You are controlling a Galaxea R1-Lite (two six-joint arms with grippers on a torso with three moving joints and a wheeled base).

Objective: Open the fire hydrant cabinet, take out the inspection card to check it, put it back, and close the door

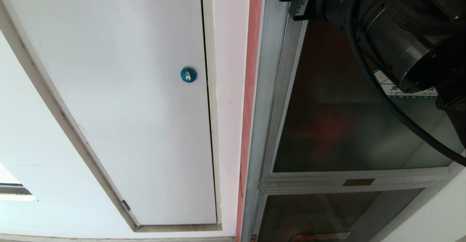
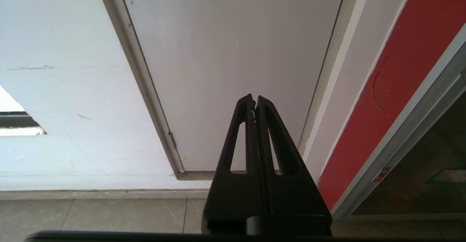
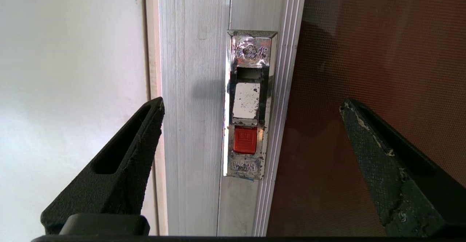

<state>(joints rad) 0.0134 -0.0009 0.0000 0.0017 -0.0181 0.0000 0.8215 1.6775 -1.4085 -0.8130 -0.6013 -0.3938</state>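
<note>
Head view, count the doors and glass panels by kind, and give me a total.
White door with blue lock: 1
Large dark glass door: 1
Smaller dark glass panel below it: 1
Total: 3

Building corridor: fire hydrant cabinet point(image 1: 269, 89) beside locked white service door point(image 1: 120, 89).
</note>
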